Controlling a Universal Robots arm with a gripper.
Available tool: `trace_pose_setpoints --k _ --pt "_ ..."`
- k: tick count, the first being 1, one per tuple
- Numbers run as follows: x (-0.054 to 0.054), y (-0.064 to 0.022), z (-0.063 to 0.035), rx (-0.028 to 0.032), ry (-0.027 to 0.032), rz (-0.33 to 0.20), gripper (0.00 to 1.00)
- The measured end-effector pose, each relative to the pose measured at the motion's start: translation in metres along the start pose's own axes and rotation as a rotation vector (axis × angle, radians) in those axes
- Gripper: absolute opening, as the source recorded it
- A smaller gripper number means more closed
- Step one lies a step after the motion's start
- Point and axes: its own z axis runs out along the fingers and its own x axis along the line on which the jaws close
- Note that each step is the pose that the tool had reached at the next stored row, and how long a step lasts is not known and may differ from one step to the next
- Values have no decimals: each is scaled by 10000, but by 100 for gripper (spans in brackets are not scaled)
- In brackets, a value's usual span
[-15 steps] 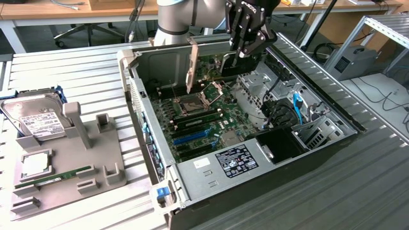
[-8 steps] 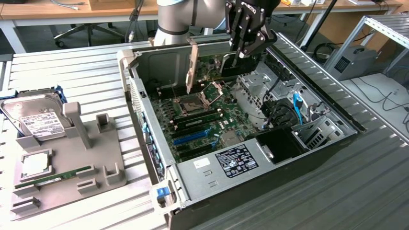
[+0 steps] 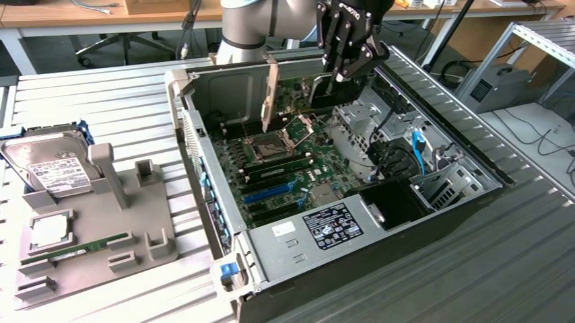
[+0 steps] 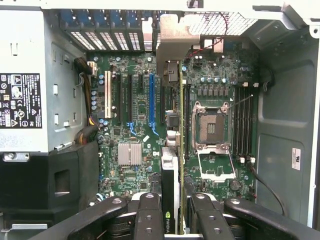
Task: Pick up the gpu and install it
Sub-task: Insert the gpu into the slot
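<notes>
My gripper (image 3: 340,79) hangs over the far end of the open computer case (image 3: 211,222) and is shut on the gpu (image 3: 297,94). The card hangs on edge above the motherboard (image 3: 279,168), with its silver end bracket (image 3: 269,94) pointing down toward the case's rear wall. In the wrist view the gpu (image 4: 171,170) runs edge-on away from my gripper (image 4: 176,220), one black finger (image 4: 150,215) on each side of it. Its bracket (image 4: 170,42) sits near the rear slot openings, above the expansion slots (image 4: 151,102) beside the empty CPU socket (image 4: 212,127).
At the exterior view's left, a grey holder (image 3: 99,222) carries a silver hard drive (image 3: 50,168), a CPU (image 3: 50,230) and a green RAM stick (image 3: 77,249). Inside the case are a power supply (image 3: 332,225) and drive cage (image 3: 395,155). A metal frame (image 3: 539,47) stands at the right.
</notes>
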Motion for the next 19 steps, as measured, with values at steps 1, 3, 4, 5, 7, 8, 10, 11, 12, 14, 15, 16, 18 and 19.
trace_pose_setpoints --k 1,3,4,5,7,8,10,11,12,14,15,16,18,19 --pt "0 0 3 0 0 0 27" --pt "1 0 20 0 1 0 27" --pt "1 0 26 -1 2 0 27" --pt "1 0 37 -1 2 0 27" --pt "2 0 66 -4 3 1 27" --pt "2 0 92 -5 2 1 27" --pt "3 -1 115 -8 3 1 27" --pt "3 -1 126 -9 2 1 27" --pt "3 -1 140 -11 2 1 27" --pt "3 -1 151 -12 3 1 27" --pt "4 -1 154 -13 3 1 27" --pt "4 -1 154 -12 4 1 27" --pt "4 -1 155 -12 2 1 27" --pt "4 -1 156 -12 2 1 27"
